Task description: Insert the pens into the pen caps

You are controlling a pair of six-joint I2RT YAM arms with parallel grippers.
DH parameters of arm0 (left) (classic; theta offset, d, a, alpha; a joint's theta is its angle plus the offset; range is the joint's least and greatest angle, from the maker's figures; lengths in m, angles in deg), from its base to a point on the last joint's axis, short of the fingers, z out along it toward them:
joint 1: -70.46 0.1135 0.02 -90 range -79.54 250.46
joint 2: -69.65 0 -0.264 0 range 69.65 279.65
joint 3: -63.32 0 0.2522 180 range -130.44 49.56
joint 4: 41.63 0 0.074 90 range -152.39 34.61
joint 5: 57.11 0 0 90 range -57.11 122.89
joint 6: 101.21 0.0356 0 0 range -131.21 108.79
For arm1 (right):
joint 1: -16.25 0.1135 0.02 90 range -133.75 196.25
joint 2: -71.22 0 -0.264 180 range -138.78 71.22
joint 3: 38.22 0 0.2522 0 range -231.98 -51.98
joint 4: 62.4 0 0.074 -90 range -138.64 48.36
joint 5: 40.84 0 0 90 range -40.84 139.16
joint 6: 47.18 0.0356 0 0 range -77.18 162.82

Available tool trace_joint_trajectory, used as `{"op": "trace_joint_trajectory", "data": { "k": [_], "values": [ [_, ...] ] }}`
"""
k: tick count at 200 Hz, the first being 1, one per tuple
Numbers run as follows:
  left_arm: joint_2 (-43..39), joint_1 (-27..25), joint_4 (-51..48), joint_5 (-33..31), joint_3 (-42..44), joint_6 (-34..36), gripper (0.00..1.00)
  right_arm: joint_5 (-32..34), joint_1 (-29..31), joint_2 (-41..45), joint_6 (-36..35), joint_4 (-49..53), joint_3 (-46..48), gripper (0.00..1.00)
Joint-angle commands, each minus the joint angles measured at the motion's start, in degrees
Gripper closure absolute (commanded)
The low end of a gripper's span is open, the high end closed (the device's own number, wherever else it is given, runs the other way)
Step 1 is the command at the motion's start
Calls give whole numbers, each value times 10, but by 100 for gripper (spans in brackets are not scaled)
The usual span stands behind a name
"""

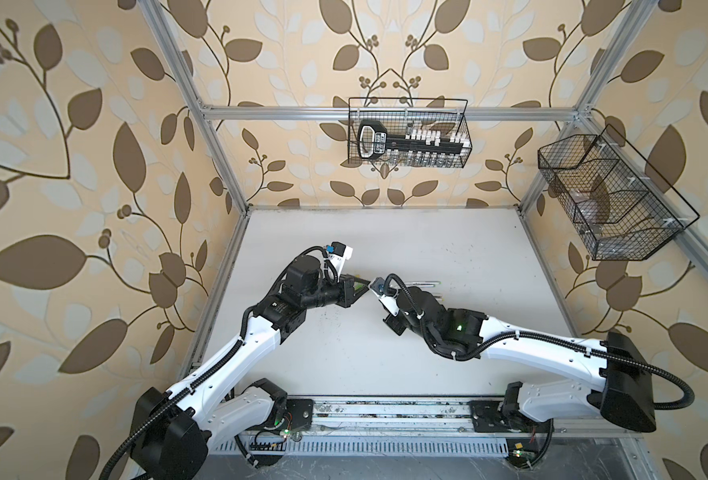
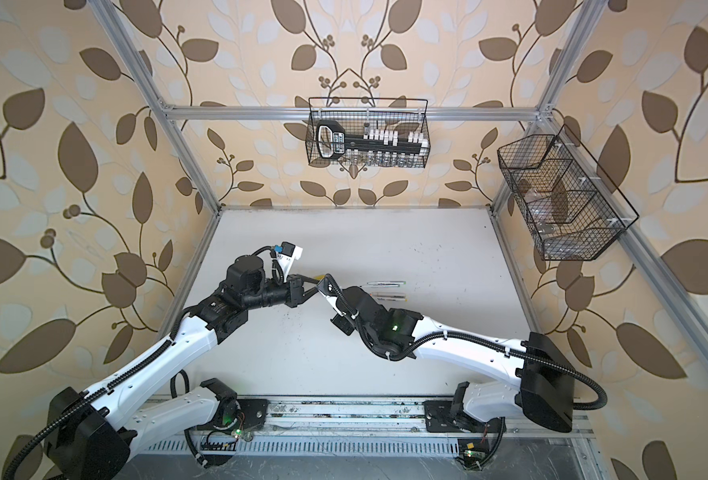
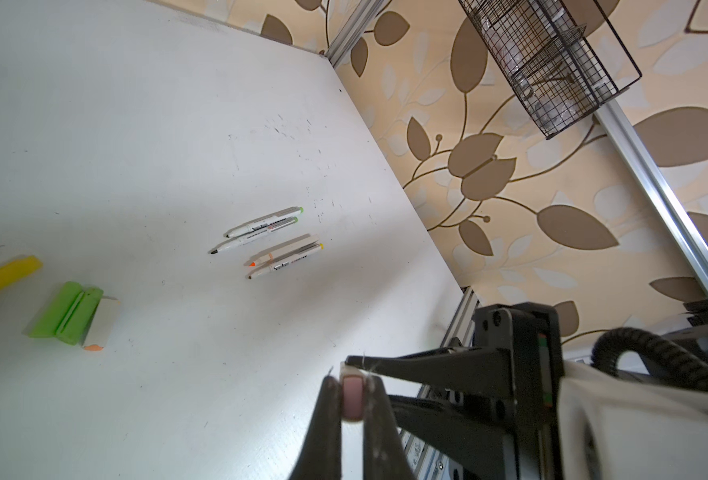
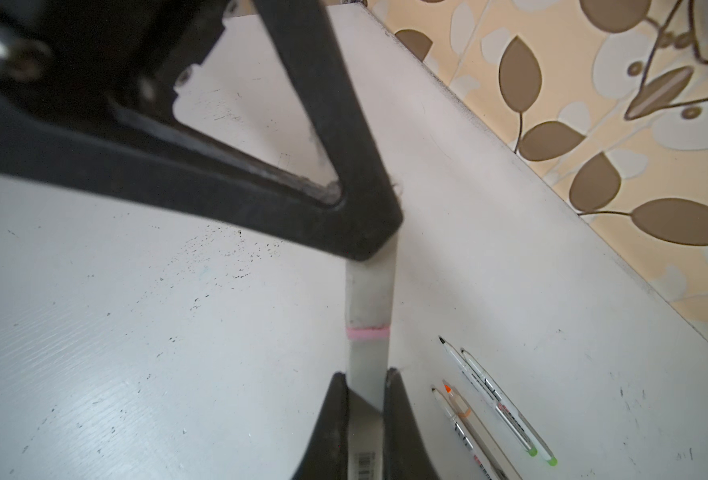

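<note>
My left gripper (image 3: 354,380) is shut on a pale pen cap (image 3: 352,397) whose pink end faces the camera. In the right wrist view my right gripper (image 4: 365,374) is shut on a pale pen (image 4: 366,361) with a barcode. The pen runs straight into that cap (image 4: 371,291), and a pink band shows where they meet. In both top views the two grippers (image 1: 358,289) (image 1: 375,286) meet tip to tip above the table's middle. Several more pens (image 3: 267,241) lie side by side on the table. A yellow cap (image 3: 3,278), two green caps (image 3: 65,311) and a pale one (image 3: 103,324) lie apart from them.
The white table (image 1: 427,365) has aluminium frame posts at its corners. One wire basket (image 1: 408,133) hangs on the back wall and another (image 1: 609,199) on the right wall. The loose pens (image 2: 385,289) lie just right of the grippers.
</note>
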Motion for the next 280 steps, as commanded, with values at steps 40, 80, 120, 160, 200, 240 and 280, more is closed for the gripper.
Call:
{"op": "trace_joint_trajectory", "data": {
  "k": [40,80,120,160,200,240,280],
  "values": [
    [47,-77,-59,61,22,-10,100,-86,14,32,-32,-232,-37,95],
    [41,-78,-146,6,5,23,100,-86,14,35,-49,-216,-42,95],
    [60,-79,-93,40,12,-1,100,-98,16,38,-50,-217,-41,95],
    [37,-78,-112,14,3,9,100,-97,17,26,-54,-160,-62,95],
    [9,-76,-120,-21,-7,5,100,-121,6,21,-39,-111,-72,95],
    [-56,-39,-136,-78,-7,-14,66,-205,-52,20,-19,-7,-95,95],
    [-120,7,-187,-78,-17,-1,21,-299,-108,42,-23,60,-101,94]
  ]
}}
